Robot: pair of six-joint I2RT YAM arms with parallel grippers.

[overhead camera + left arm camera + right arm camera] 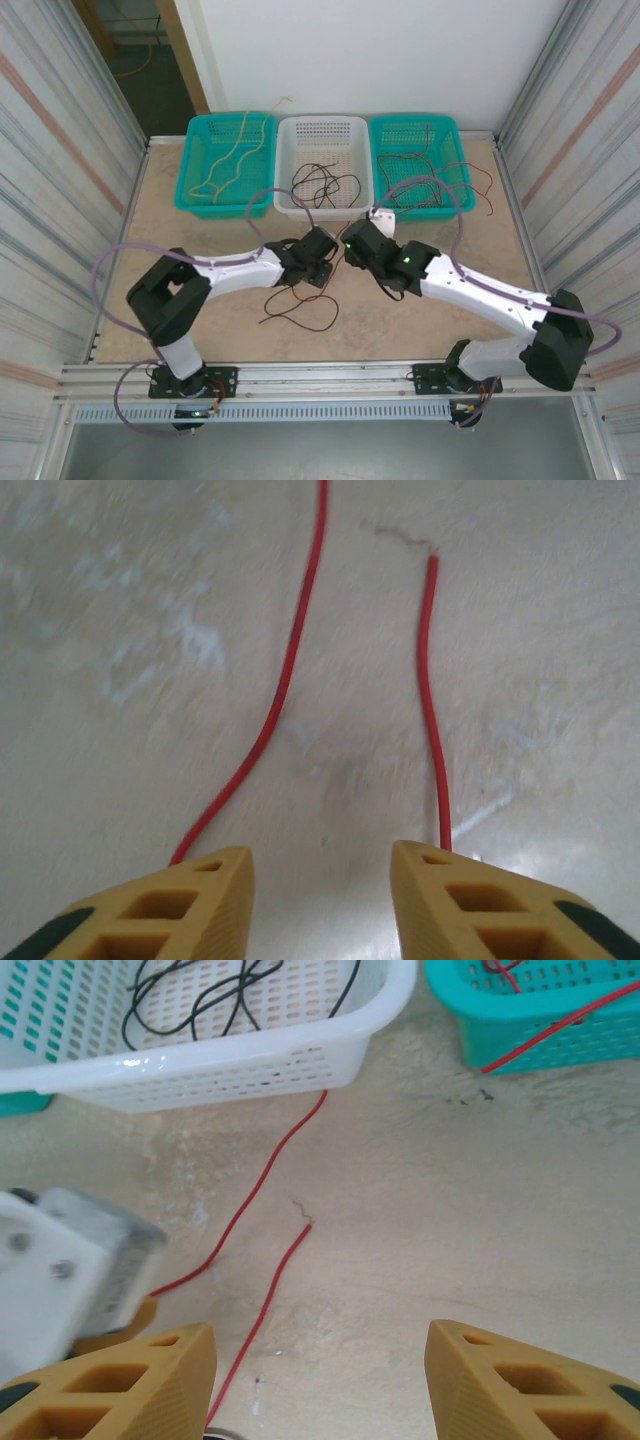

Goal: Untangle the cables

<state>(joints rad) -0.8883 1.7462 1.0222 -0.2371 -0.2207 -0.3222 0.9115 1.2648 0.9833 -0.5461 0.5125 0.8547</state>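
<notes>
A red cable lies on the tabletop as two strands: a long one [285,680] and a shorter one [430,680] ending in a bare tip. My left gripper [320,880] hovers open just above them, one strand passing under each yellow finger. In the right wrist view the same red cable [270,1295] runs beside my open right gripper [320,1360], with nothing between its fingers. From above, the left gripper [318,262] and right gripper [355,240] meet mid-table. Loose red and black cables [300,305] lie just in front of them.
Three baskets line the back: a teal one [190,170] with a tan cable, a white one [288,170] with black cable, and a teal one [458,165] with red cables, one red strand [560,1030] hanging over its wall. The left arm's wrist [60,1260] sits close left of my right fingers.
</notes>
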